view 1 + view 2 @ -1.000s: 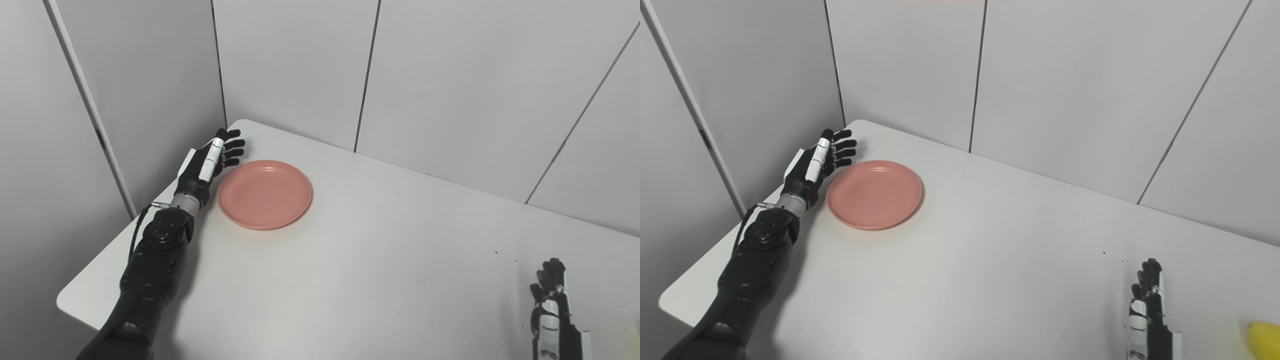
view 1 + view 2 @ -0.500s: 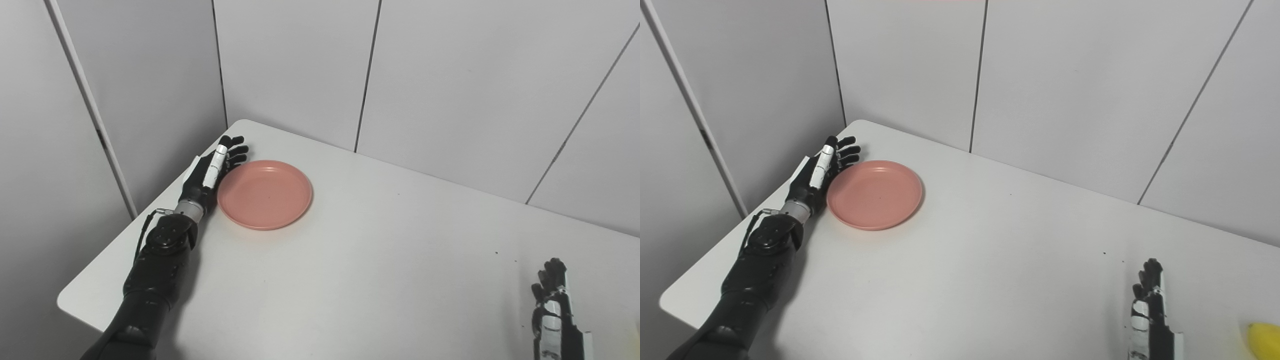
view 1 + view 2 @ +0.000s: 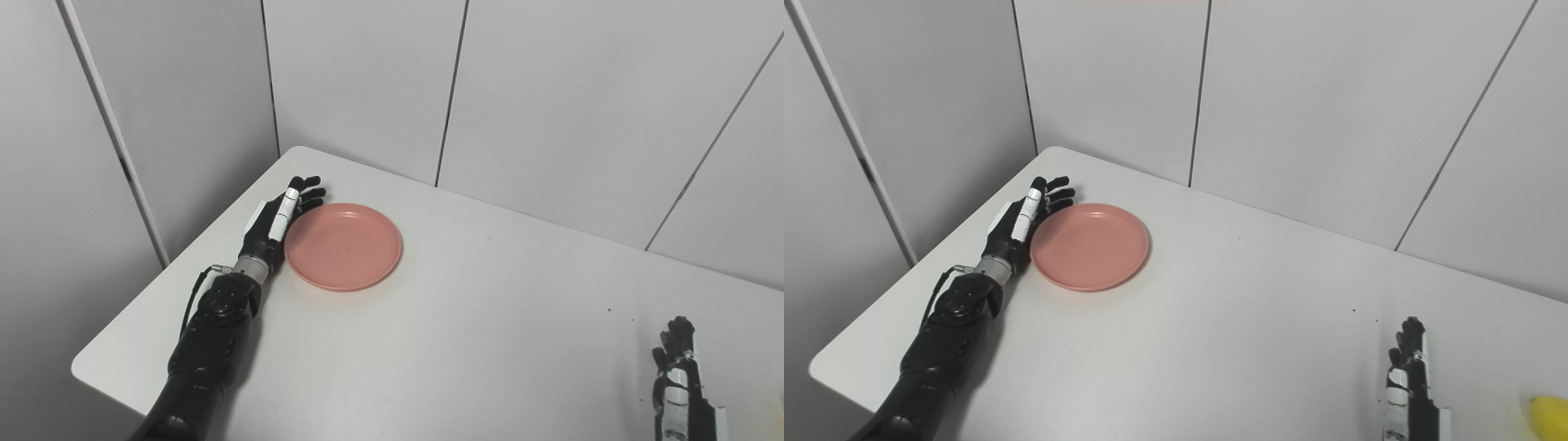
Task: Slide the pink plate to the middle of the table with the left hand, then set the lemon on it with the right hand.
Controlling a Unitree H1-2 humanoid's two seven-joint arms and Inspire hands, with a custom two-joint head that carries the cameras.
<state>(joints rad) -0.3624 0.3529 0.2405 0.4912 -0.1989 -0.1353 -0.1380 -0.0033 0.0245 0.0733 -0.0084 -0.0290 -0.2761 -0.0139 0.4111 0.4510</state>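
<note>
The pink plate [image 3: 343, 246] lies flat on the white table [image 3: 465, 343], toward its far left part. My left hand [image 3: 278, 220] rests open with its palm edge against the plate's left rim, fingers stretched past the rim's far side. My right hand [image 3: 1409, 383] stands open at the near right, fingers up, holding nothing. The yellow lemon [image 3: 1549, 416] shows only partly at the bottom right edge of the right eye view, a short way right of the right hand; the left eye view does not show it.
Grey wall panels [image 3: 551, 92] close the table on the far side and on the left. The table's rounded near-left corner [image 3: 79, 370] lies beside my left forearm. Small dark specks [image 3: 609, 310] dot the table near the right hand.
The left hand closed in on the plate's left rim and pushed it a little to the right and nearer. The right hand stayed in place.
</note>
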